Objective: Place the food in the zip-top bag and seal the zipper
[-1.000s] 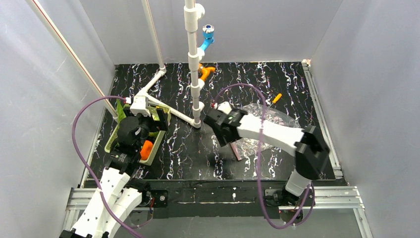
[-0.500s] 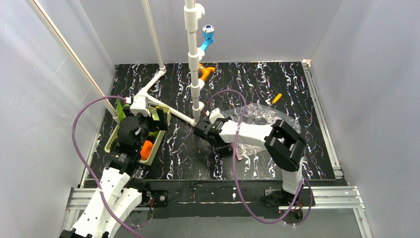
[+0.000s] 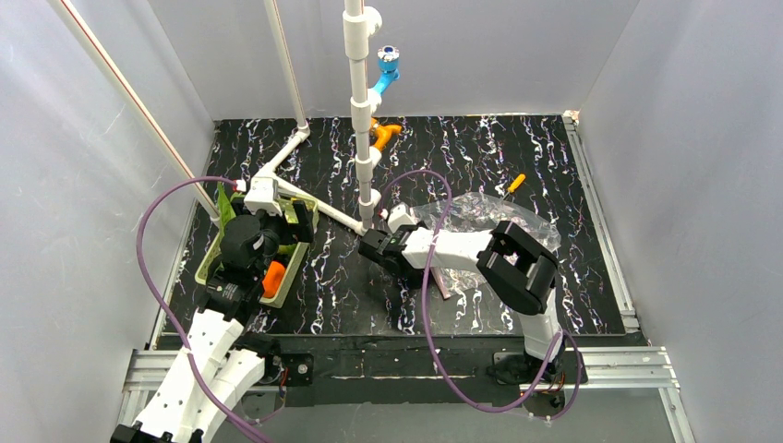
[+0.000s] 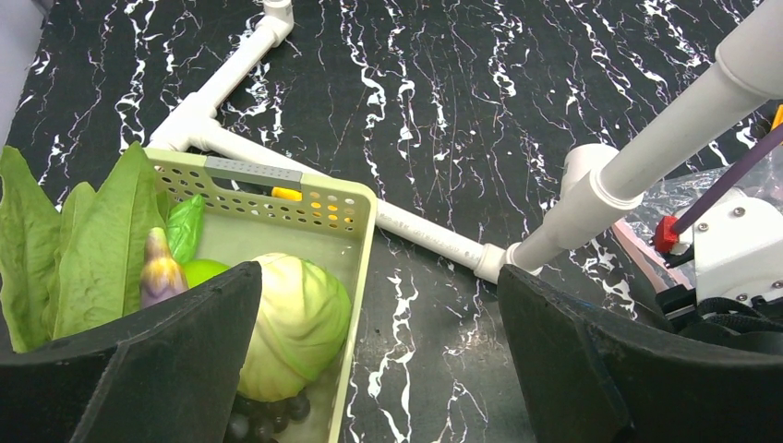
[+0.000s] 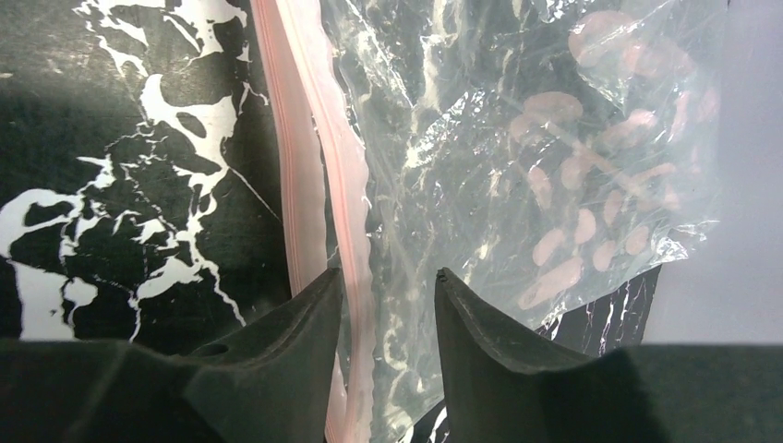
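Note:
The clear zip-top bag (image 3: 475,210) lies right of centre, its pink zipper (image 5: 314,166) along the left edge. My right gripper (image 5: 388,277) is low over that edge. Its jaws are partly closed, straddling the pink strip and the film beside it, with a gap still between them. In the top view the right gripper (image 3: 374,247) sits at the bag's left end. The food lies in the pale green basket (image 4: 360,268): a pale green round piece (image 4: 291,323), a purple piece (image 4: 159,272), leaves (image 4: 83,231) and an orange piece (image 3: 273,277). My left gripper (image 4: 379,305) hangs wide open over the basket's right rim, holding nothing.
A white pipe frame (image 3: 362,111) rises at centre back, with a foot pipe (image 4: 434,235) running along the table between basket and bag. A small orange stick (image 3: 516,183) lies behind the bag. Grey walls enclose the black marbled table (image 3: 342,286).
The right arm swung left and down to the bag's zipper edge while its jaws narrowed from wide open. The left arm has not moved.

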`<state>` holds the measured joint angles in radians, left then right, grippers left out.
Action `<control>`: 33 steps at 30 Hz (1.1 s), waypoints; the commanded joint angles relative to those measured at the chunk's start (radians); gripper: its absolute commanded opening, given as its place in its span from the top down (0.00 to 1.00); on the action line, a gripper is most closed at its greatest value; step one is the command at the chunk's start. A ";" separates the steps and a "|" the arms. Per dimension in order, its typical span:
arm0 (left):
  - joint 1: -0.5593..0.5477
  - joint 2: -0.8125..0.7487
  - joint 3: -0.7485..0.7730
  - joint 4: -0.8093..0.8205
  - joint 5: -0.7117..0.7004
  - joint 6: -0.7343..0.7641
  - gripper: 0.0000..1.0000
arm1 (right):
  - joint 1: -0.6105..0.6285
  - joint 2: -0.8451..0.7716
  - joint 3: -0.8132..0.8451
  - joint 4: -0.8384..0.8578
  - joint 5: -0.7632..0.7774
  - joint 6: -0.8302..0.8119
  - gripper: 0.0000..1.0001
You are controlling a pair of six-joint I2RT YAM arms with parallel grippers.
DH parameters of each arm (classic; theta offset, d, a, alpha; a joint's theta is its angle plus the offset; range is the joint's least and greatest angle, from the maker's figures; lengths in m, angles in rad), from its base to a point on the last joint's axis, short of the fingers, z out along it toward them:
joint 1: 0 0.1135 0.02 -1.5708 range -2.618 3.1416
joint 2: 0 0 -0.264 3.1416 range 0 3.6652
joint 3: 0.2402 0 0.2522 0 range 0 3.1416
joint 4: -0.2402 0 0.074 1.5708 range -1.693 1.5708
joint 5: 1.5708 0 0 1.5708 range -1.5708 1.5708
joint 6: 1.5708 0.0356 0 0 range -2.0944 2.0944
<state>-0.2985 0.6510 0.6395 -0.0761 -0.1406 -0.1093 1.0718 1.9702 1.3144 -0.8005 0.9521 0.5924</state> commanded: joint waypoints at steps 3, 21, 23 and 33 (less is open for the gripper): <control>-0.006 0.003 0.003 0.023 0.028 0.003 0.01 | -0.001 -0.007 -0.049 0.022 0.112 0.052 0.72; -0.088 0.002 0.056 -0.334 0.108 -0.503 0.01 | -0.001 -0.538 -0.214 0.073 -0.255 0.029 0.99; -0.089 -0.029 0.029 -0.345 0.260 -0.609 0.01 | -0.001 -0.611 -0.228 0.085 -0.312 0.033 0.99; -0.184 -0.188 -0.142 -0.003 0.536 -1.002 0.11 | -0.005 -0.811 -0.304 0.253 -0.625 0.051 0.99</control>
<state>-0.4004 0.4457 0.5114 -0.2430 0.3197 -0.9406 1.0706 1.1748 1.0013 -0.6403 0.4711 0.6256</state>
